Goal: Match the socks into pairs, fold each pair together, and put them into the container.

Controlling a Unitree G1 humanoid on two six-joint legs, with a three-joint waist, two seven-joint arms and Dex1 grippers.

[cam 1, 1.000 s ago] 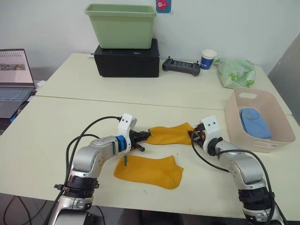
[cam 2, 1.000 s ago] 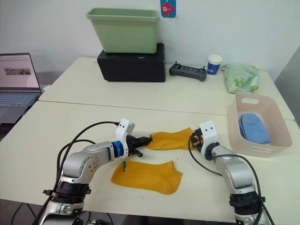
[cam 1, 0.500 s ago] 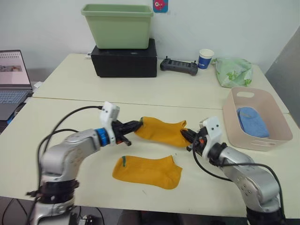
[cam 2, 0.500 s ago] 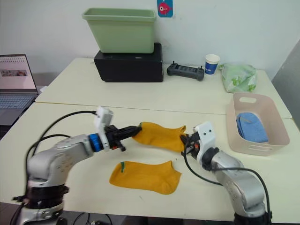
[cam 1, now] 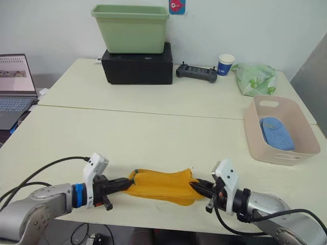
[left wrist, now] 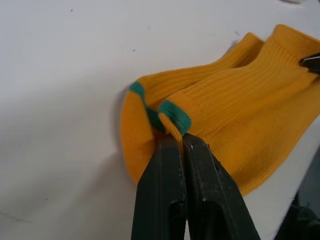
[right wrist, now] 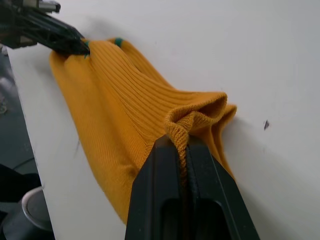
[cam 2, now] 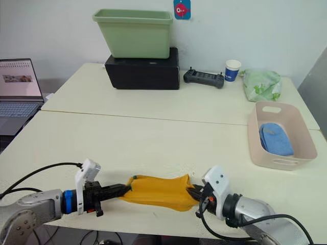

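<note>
Both hands are pinching: my left hand [cam 1: 124,185] is pressed together on the toe end of the upper mustard-yellow sock [cam 1: 163,182], right by its green mark [left wrist: 176,114], and my right hand [cam 1: 198,188] is clamped on the ribbed cuff at the other end. That sock is laid over its twin, the lower yellow sock [left wrist: 137,122], near the front edge of the table [cam 1: 153,132], the two roughly lined up as a pair.

I judge these socks very light, soft and stretchy, with no stiffness at all; held at one end alone, a sock would droop and bunch. The ribbed knit should grip well, so slipping is unlikely. Holding by toe and cuff keeps the fabric roughly stretched. For folding, I would take both layers together at one end.

The pink container [cam 1: 306,158] sits well to my right, with a folded light blue pair [cam 1: 278,133] already inside.

Readable writing: none I can make out. A blue paper cup [cam 1: 225,64] bears a printed mark too small to read.
</note>
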